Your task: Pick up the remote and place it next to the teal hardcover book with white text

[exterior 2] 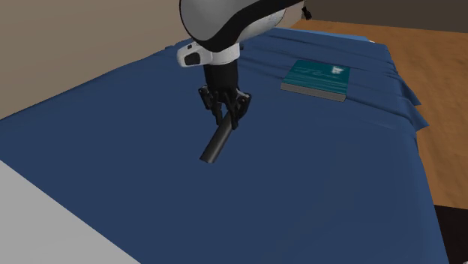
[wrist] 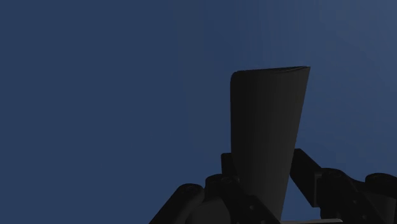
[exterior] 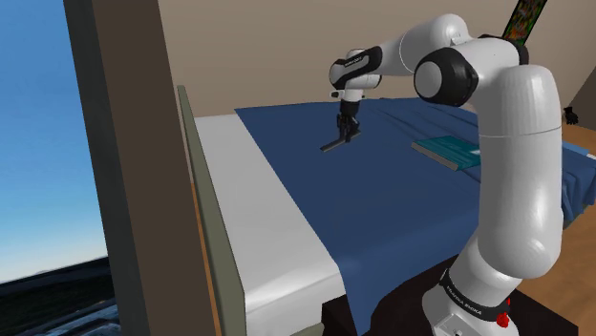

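Note:
A long, dark grey remote (exterior 2: 215, 142) hangs above the blue bed cover, clasped at its upper end by my black gripper (exterior 2: 225, 116), which is shut on it. In the shoulder view the gripper (exterior: 345, 134) holds the remote (exterior: 335, 144) tilted over the middle of the bed. The wrist view has the remote (wrist: 267, 137) standing out between the fingers (wrist: 305, 172) against the blue cover. The teal hardcover book with white text (exterior 2: 317, 78) lies flat on the bed, well beyond the gripper toward the second exterior view's upper right; the same book (exterior: 449, 151) lies partly behind the arm in the shoulder view.
The bed (exterior: 315, 205) has a blue cover and a white sheet strip (exterior: 263, 210) toward the headboard side. A brown post (exterior: 134, 162) stands at the shoulder view's left. Wooden floor (exterior 2: 442, 97) lies past the bed's edge. My white arm (exterior: 516, 162) rises from the stand.

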Tool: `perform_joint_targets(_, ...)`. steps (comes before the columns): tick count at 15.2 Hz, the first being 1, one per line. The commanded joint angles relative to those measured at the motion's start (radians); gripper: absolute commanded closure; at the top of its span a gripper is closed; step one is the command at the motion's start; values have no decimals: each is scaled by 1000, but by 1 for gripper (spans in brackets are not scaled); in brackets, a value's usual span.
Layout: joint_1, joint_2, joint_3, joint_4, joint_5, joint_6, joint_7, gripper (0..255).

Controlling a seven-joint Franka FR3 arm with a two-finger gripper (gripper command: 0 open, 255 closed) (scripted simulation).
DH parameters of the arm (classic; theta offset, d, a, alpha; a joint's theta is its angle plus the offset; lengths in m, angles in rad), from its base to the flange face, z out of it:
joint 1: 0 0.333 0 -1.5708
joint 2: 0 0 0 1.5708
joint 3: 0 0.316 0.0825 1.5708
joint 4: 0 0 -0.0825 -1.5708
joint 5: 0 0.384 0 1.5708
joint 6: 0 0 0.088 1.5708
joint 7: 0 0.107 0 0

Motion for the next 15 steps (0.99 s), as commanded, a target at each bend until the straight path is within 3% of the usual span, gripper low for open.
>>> perform_joint_targets(1,0,-5,-2,21,-3,-25,4,255)
perform_joint_targets(5,0,-17,-5,54,-11,-69,8,255)
perform_joint_targets(15,-25,-277,-92,-304,-124,53,-106,255)
